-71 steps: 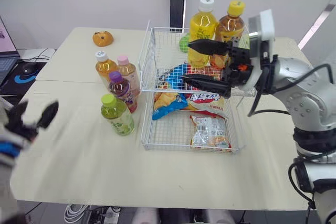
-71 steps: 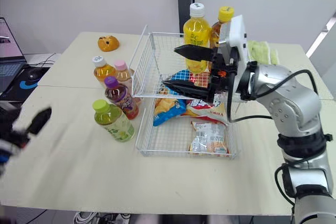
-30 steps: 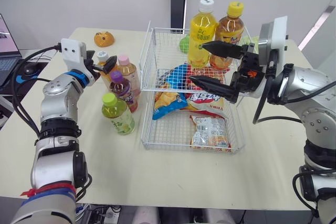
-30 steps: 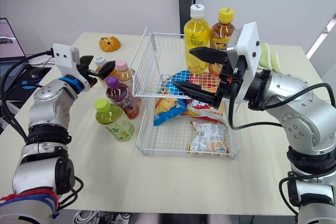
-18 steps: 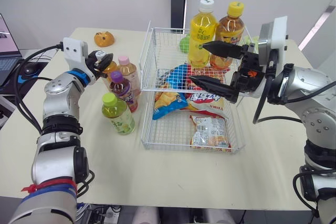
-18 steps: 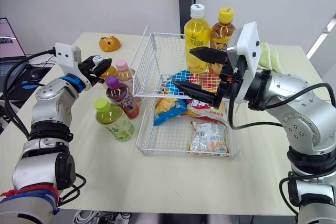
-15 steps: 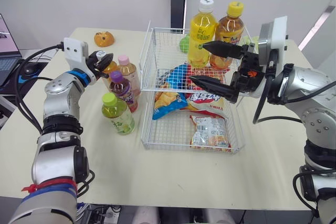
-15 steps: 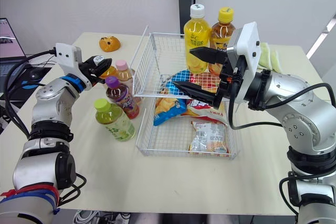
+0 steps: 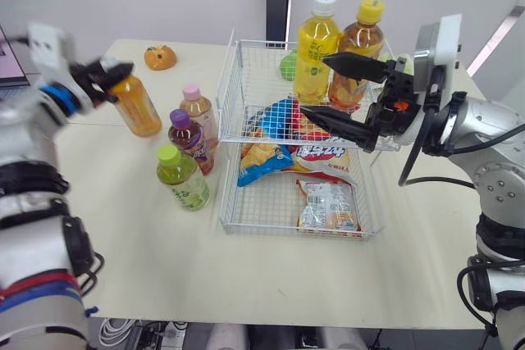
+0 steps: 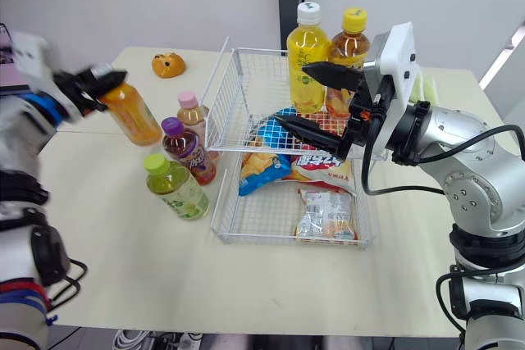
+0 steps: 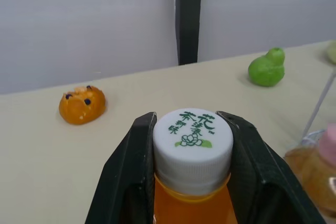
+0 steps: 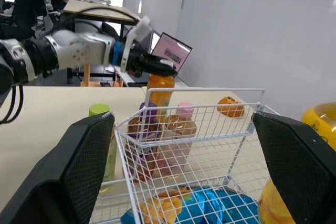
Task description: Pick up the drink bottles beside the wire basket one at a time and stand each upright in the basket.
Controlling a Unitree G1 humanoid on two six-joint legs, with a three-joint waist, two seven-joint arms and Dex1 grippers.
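**Orange bottle off the table, clamped by its cap**

The orange bottle (image 9: pixel 138 106) hangs in my left gripper (image 11: pixel 187 119), clear of the table (image 9: pixel 246 276) and well to the left of the basket (image 9: pixel 230 96). My two fingers (image 11: pixel 131 166) are closed narrow on either side of its white cap (image 11: pixel 193 139), pressing it from both sides. The bottle leans, cap towards my wrist and base swung towards the basket.

My right gripper (image 9: pixel 313 84) is spread wide over the far half of the basket, holding nothing and touching nothing.

Half a second ago the orange bottle stood on the table among the other bottles with my fingers at its cap. Now it is up and away from them. The pink-cap bottle (image 9: pixel 197 109), purple-cap bottle (image 9: pixel 187 138) and green-cap bottle (image 9: pixel 183 178) stand where they were, just beside the basket's left wall. My right gripper has barely moved.

My left arm is smeared with motion in the head views, so the grip reads clearly only from the wrist. There the bottle's body is cut off below the neck. I cannot tell whether the yellow bottle (image 9: pixel 315 51) and brown bottle (image 9: pixel 358 45) at the far end stand inside the basket or behind it.
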